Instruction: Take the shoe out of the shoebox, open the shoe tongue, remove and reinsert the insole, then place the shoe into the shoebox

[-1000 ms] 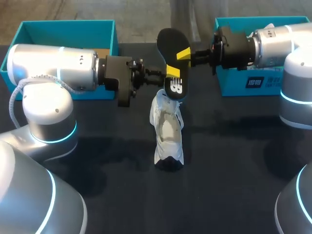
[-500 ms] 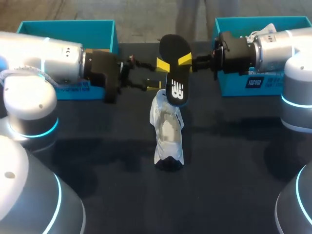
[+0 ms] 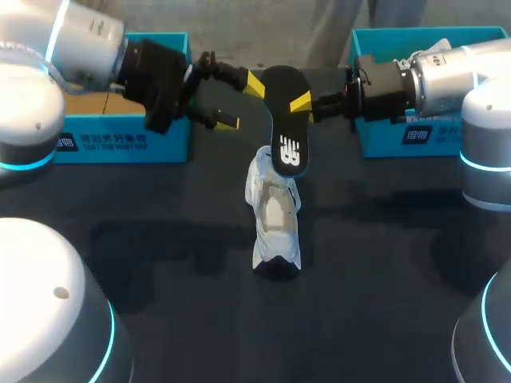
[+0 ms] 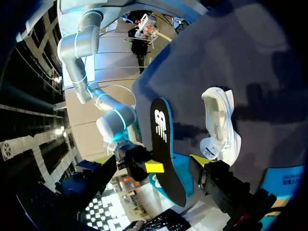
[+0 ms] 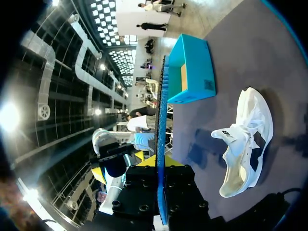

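Observation:
The black insole (image 3: 286, 120) hangs in the air above the shoe, pinched at its far half by my right gripper (image 3: 302, 102), which is shut on it. In the right wrist view the insole (image 5: 161, 115) shows edge-on, rising from between the fingers of that gripper (image 5: 161, 164). The white shoe (image 3: 275, 215) lies on the dark table below, opening facing up; it also shows as the shoe (image 4: 221, 125) and the shoe (image 5: 245, 139). My left gripper (image 3: 242, 101) stands open just left of the insole, not touching it. In the left wrist view the insole (image 4: 163, 144) stands between the spread fingers of the left gripper (image 4: 151, 160).
A teal shoebox (image 3: 128, 140) stands at the back left behind my left arm, also seen as the teal box (image 5: 192, 72). A second teal box (image 3: 399, 140) stands at the back right under my right arm. Dark tablecloth (image 3: 160, 263) surrounds the shoe.
My left gripper opened, let go of the insole and drew back to the left and farther away. The insole stayed in my right gripper, shifting only slightly. The shoe has not moved.

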Tool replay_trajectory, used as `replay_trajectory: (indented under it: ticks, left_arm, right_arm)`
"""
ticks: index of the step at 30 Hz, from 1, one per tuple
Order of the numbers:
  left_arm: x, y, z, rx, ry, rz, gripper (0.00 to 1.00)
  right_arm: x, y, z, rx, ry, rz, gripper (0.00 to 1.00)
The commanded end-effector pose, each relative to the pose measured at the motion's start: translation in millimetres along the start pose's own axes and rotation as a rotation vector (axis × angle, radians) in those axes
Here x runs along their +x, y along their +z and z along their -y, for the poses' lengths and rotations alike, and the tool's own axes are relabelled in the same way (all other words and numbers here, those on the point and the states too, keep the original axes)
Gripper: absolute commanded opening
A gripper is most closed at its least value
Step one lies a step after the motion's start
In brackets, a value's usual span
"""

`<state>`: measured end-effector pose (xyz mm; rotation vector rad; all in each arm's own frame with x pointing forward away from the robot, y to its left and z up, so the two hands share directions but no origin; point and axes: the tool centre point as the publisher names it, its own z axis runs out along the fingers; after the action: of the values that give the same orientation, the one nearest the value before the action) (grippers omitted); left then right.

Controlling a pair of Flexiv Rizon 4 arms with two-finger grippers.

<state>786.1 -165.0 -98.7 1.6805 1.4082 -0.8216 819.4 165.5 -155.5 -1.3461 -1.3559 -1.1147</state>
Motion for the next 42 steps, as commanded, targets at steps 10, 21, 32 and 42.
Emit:
replay_trajectory:
  ticks: [10, 21, 32, 42]
  left_arm:
    - [-15.0, -10, -19, 0.128, -0.095, -0.403, 1.00]
    - [-20.9, -11, -27, 0.210, -0.135, -0.641, 1.00]
    - [-29.3, -10, -33, 0.252, -0.139, -0.806, 1.00]
    - [-40.2, 1, -44, 0.235, -0.110, -0.851, 1.00]
  right_arm:
    - [-8.6, 11, 1.4, -0.004, 0.005, 0.012, 0.00]
    - [-14.8, 21, 3.1, 0.007, 0.014, 0.033, 0.00]
    - [-14.7, 24, 2.5, 0.004, 0.007, 0.040, 0.00]
    - [-12.7, 27, 0.4, -0.002, -0.005, 0.037, 0.00]
